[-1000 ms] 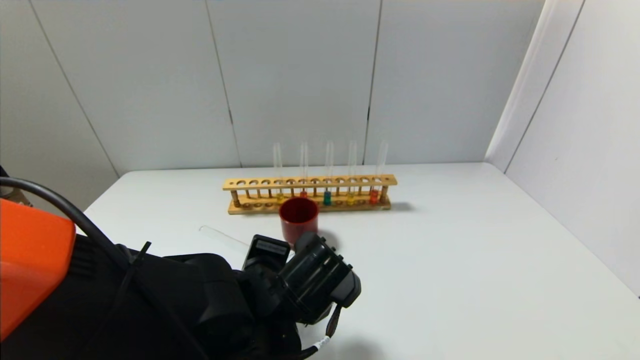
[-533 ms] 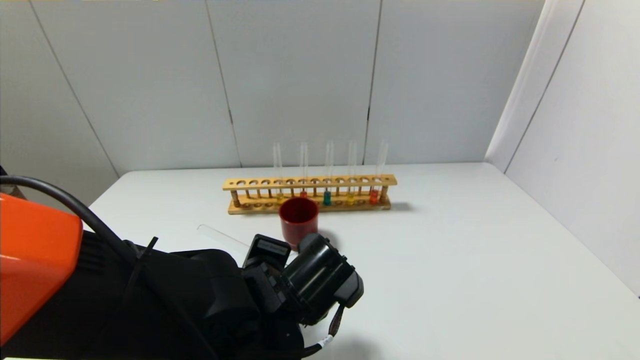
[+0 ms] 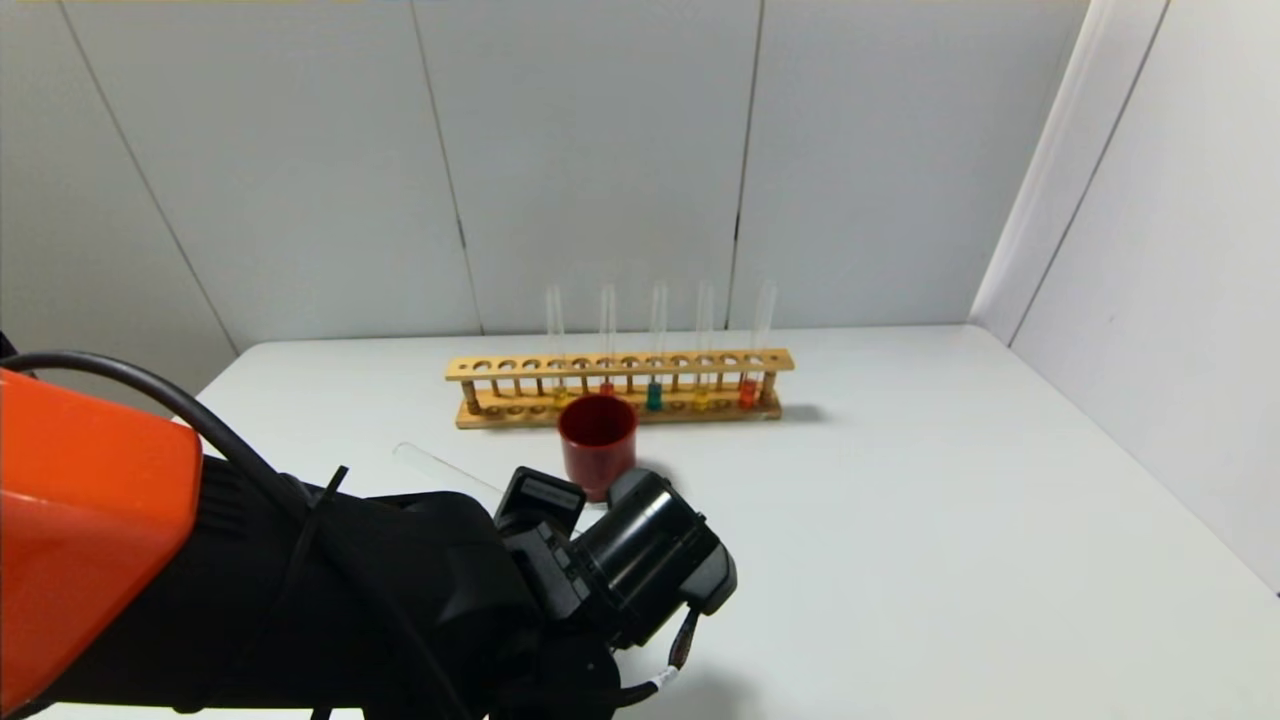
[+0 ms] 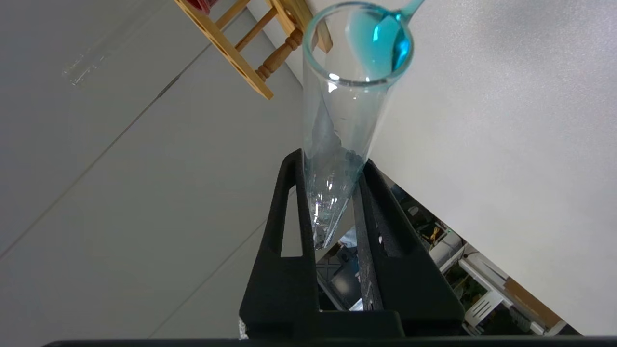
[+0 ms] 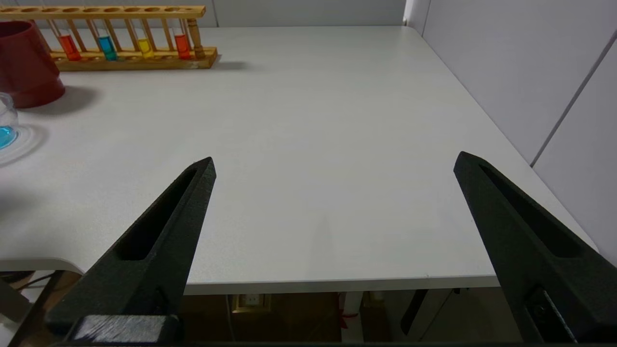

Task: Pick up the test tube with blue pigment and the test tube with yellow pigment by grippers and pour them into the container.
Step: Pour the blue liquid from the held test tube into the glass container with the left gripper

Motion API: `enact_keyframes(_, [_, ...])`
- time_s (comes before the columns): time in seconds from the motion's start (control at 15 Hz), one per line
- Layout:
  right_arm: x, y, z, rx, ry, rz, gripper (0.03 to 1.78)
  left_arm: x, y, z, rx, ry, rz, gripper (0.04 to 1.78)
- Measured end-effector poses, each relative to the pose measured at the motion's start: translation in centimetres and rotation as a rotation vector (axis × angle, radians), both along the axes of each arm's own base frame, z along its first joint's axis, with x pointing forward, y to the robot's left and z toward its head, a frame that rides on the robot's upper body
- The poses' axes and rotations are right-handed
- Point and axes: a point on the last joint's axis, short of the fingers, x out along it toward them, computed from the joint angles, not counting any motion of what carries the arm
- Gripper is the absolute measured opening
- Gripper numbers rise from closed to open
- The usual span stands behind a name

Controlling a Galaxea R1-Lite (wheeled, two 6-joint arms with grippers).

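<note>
My left gripper (image 4: 331,158) is shut on the test tube with blue pigment (image 4: 344,111), a clear tube held tilted over the table, its open mouth pointing away from the wrist. Blue liquid (image 4: 383,43) shows at that mouth. In the head view a length of this tube (image 3: 445,470) sticks out past my left arm (image 3: 620,560), which hides the fingers. The container (image 5: 6,130) holds blue liquid at the edge of the right wrist view. The test tube with yellow pigment (image 3: 701,398) stands upright in the rack. My right gripper (image 5: 335,159) hangs open by the table's front edge.
A wooden rack (image 3: 620,366) at the back holds several upright tubes, one with blue liquid (image 3: 654,397) and others red, yellow or orange. A dark-red cup (image 3: 597,443) stands just in front of the rack. White walls close the back and right side.
My left arm has shifted a little forward and to the right, still shut on the tube. The rack, the cup and the other tubes have not moved.
</note>
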Motion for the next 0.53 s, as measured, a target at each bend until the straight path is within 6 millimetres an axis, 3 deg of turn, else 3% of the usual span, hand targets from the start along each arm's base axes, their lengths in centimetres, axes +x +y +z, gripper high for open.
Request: enact_keyframes(0.53, [0.0,0.0,0.0,0.0,0.0,0.0,1.74,0.0,-0.8,-0.03,0.045,0.013,-0.009,0.27])
